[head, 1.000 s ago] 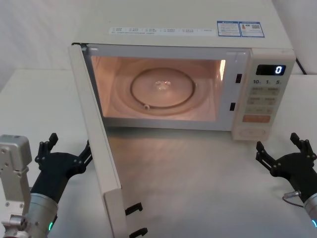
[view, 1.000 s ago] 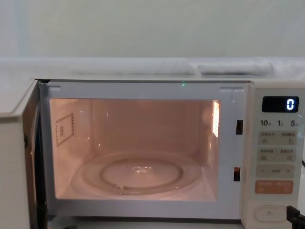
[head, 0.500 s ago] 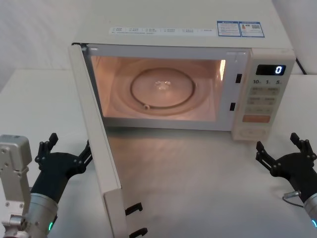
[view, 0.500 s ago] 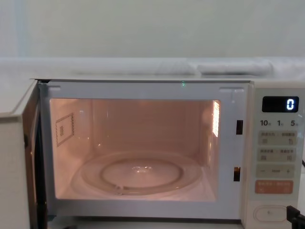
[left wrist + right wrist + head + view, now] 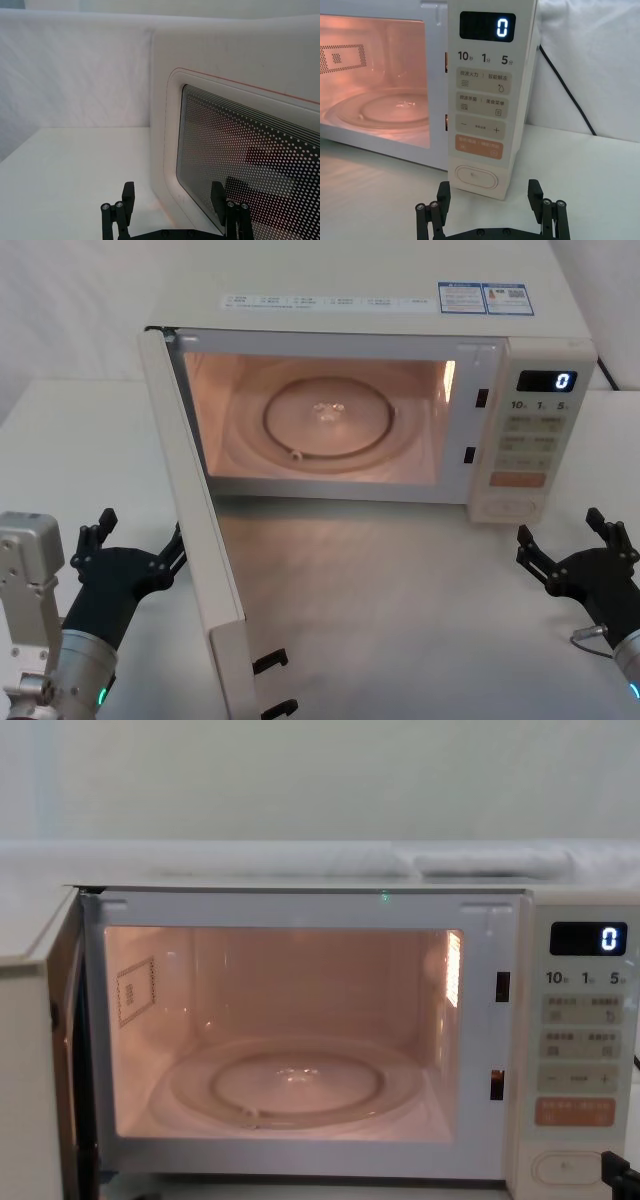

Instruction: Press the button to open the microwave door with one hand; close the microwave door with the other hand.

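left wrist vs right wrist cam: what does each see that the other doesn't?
Left wrist alone: the outer face of the swung-open microwave door with its dotted window, past the open left gripper. Right wrist alone: the control panel reading 0, the button, the lit cavity and turntable, past the open right gripper. Both: the white table.

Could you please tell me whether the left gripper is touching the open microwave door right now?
Cannot tell. In the head view the left gripper sits right beside the door, and its near fingertips meet the door's outline with no plain gap.
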Available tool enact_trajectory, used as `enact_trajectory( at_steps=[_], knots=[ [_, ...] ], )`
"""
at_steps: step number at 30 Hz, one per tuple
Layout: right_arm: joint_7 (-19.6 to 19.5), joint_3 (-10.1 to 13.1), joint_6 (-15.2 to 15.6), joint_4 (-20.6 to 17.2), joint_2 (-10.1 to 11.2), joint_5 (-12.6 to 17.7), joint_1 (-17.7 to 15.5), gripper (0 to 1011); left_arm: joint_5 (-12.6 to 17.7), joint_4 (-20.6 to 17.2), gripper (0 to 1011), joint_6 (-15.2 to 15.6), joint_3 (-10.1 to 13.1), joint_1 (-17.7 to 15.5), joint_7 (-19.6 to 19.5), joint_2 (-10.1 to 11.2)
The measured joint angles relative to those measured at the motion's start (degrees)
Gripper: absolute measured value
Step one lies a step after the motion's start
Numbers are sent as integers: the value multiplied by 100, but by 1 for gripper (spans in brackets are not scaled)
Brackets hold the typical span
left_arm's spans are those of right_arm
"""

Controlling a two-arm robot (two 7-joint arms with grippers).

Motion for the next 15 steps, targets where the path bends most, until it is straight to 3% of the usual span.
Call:
enact_trajectory(
  at_steps=[15],
  knots=[
    [0,0,0,0,0,0,0,1002,0,0,1001,0,0,0,0,0]
  ],
)
